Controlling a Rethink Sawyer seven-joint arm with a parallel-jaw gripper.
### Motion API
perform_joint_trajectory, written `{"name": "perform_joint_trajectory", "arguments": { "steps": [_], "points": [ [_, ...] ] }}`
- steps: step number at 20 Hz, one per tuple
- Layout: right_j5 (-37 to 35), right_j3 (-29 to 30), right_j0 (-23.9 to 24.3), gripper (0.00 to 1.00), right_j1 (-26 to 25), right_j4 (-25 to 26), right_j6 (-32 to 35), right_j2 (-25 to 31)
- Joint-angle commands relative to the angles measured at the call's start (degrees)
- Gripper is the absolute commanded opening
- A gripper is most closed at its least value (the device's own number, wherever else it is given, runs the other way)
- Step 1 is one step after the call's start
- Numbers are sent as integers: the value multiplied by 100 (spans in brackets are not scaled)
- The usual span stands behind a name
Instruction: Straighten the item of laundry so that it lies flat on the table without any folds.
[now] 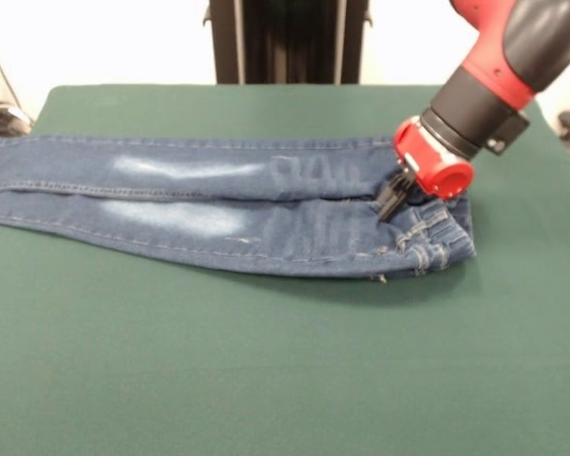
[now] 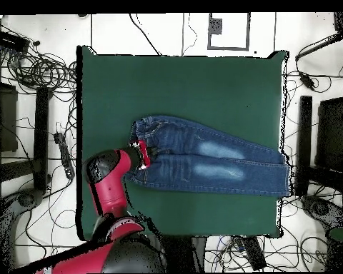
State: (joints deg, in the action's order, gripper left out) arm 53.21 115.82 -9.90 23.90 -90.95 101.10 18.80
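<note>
The blue denim jeans (image 1: 218,204) lie lengthwise across the green table (image 1: 266,361), both legs side by side with whitish thigh patches up. In the front view the waistband is at the right and the leg ends reach the table's left edge. My gripper (image 1: 389,201) comes down from the upper right onto the jeans just by the waistband, its black fingers closed together on the denim. In the overhead view the jeans (image 2: 210,160) run from left of centre to the table's (image 2: 189,85) right edge, and the gripper (image 2: 144,155) sits at their waist end. The waist area is slightly bunched.
The robot's pedestal (image 1: 285,38) stands at the far side of the table. Cables (image 2: 38,71) and black stands (image 2: 303,143) lie on the floor around the table. Green table surface lies in front of and behind the jeans.
</note>
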Motion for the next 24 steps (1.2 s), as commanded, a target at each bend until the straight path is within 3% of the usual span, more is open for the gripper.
{"name": "perform_joint_trajectory", "arguments": {
  "steps": [1, 7, 13, 18, 24],
  "points": [
    [-593, -260, -495, 0, -853, -587, -718, 1324],
    [-107, -388, -666, 0, -852, -829, -848, 1442],
    [-392, -363, -677, 0, -850, -570, -457, 1498],
    [-31, -233, -649, 0, -518, -1312, -647, 1856],
    [-665, -168, -704, 0, -416, -791, -78, 1746]
  ]
}}
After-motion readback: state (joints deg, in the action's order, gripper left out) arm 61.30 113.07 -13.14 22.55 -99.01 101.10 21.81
